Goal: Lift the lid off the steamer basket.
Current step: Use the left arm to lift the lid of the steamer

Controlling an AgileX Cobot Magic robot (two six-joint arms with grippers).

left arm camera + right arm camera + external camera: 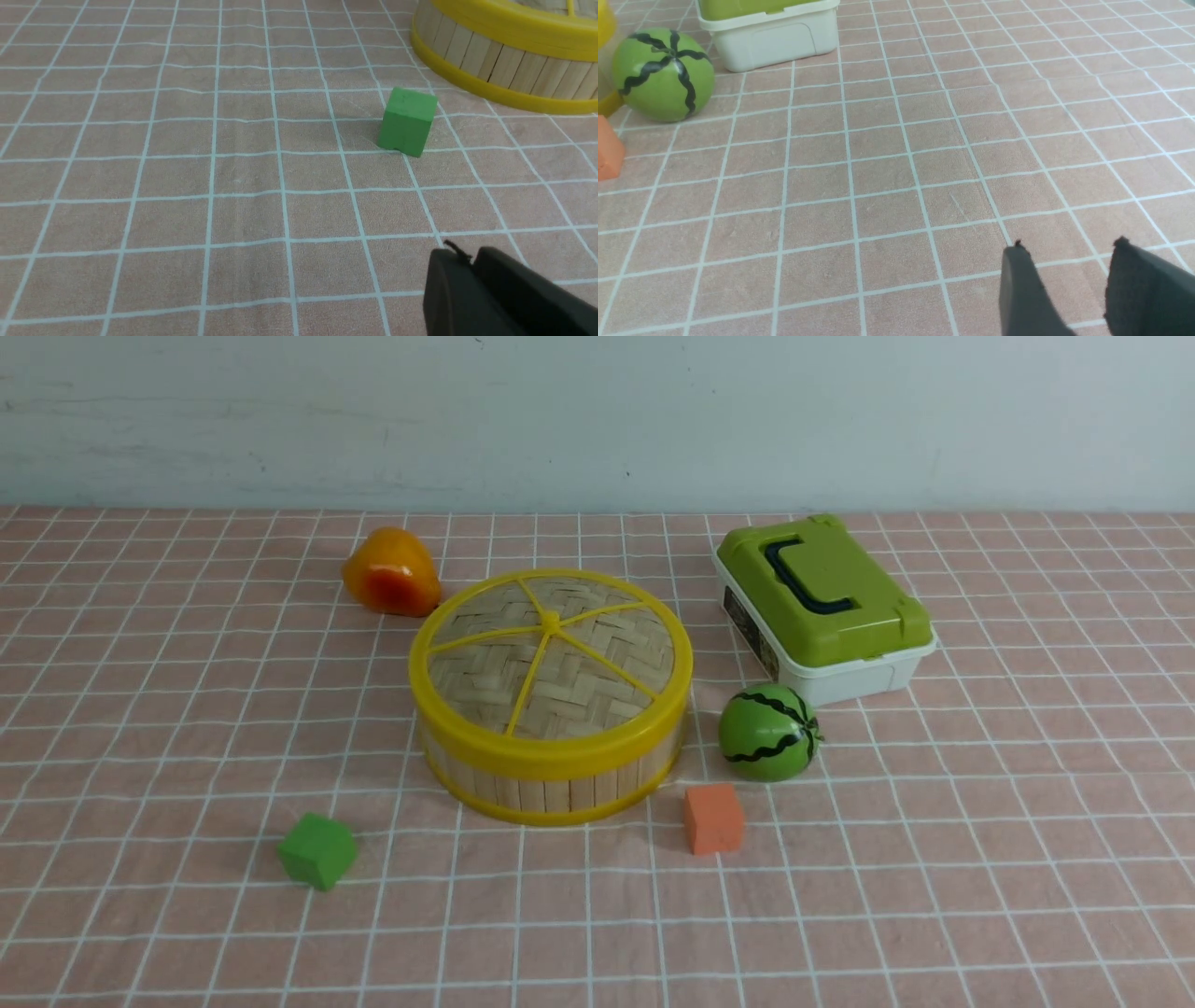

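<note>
The steamer basket [551, 791] stands mid-table, a round tub of pale wooden slats with yellow rims. The lid [551, 653], woven bamboo with a yellow rim and spokes, sits flat on top of it. Neither arm shows in the front view. In the left wrist view my left gripper [467, 256] hangs above the cloth with its fingers together and nothing between them; the steamer basket [495, 60] lies well beyond it, past a green cube. My right gripper [1070, 242] is open over bare cloth, holding nothing.
A green cube [317, 849] lies front left of the basket and an orange cube [713, 818] front right. A toy watermelon [768, 732] sits to the right. Behind it is a white box with a green lid [826, 607]. An orange-yellow fruit [390, 572] lies behind the basket's left.
</note>
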